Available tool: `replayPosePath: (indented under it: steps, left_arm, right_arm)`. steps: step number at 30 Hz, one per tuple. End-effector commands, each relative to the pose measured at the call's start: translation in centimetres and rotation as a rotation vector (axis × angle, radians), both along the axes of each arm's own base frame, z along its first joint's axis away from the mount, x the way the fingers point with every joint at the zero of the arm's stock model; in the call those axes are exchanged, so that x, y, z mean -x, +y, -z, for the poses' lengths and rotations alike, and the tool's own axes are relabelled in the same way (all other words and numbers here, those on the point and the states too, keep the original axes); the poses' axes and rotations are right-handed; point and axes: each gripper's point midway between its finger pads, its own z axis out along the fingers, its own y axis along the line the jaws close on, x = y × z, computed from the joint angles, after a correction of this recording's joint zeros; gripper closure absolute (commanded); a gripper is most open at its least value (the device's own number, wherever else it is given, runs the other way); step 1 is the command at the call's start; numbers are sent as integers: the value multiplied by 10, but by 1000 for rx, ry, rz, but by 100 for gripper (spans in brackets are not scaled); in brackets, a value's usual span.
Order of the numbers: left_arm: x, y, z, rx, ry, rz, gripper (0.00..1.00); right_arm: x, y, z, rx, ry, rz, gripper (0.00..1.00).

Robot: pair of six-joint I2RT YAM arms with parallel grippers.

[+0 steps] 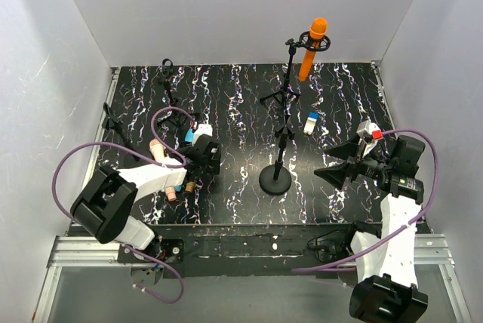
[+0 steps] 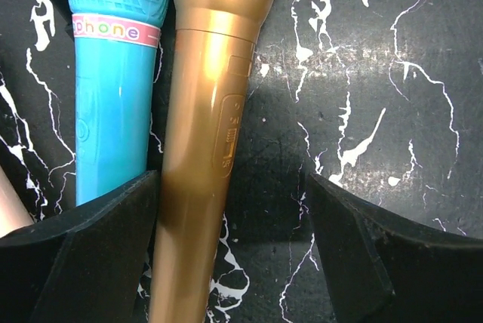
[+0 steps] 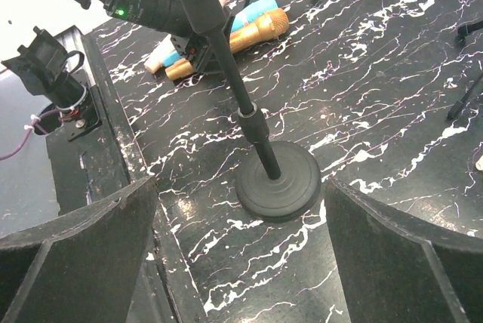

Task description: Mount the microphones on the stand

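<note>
Straddling the gold-bronze microphone [image 2: 207, 112], which lies on the counter [image 2: 392, 112] just beside the light blue microphone [image 2: 113, 96], our left hand [image 2: 234, 179] stands wide, one finger at the gold body and the other well clear. We judge it best to centre first, so the squeeze takes gold alone and leaves blue alone. Our right hand [image 3: 241, 187] hangs wide near the round-base stand [image 3: 253, 127]. The orange microphone [image 1: 313, 47] already sits on the rear stand [image 1: 281, 96].
</note>
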Motion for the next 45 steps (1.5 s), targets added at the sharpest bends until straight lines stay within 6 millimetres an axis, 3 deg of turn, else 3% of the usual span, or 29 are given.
replayPosePath:
  steps: [1, 10, 16, 22, 28, 36, 41, 45]
  left_arm:
    - [-7, -7, -5, 20, 4, -10, 25]
    - [0, -21, 10, 45, 95, 39, 59]
    - [7, -32, 24, 75, 163, 75, 59]
    - [11, -42, 33, 107, 208, 106, 47]
    - [14, -42, 41, 102, 231, 107, 46]
    - [17, -34, 49, 51, 266, 91, 74]
    - [18, -53, 34, 124, 252, 159, 91]
    - [16, -86, -8, 292, 160, 309, 100]
  right_arm:
    - [0, 0, -1, 5, -14, -7, 3]
    - [0, 1, -1, 5, -16, -8, 3]
    - [1, 1, -2, 7, -18, -9, 3]
    - [1, 1, -2, 8, -20, -9, 3]
    - [1, 1, -2, 10, -21, -7, 3]
    - [1, 0, -2, 13, -24, -5, 3]
    - [1, 0, -1, 14, -21, -4, 3]
    - [0, 0, -1, 18, -23, 1, 3]
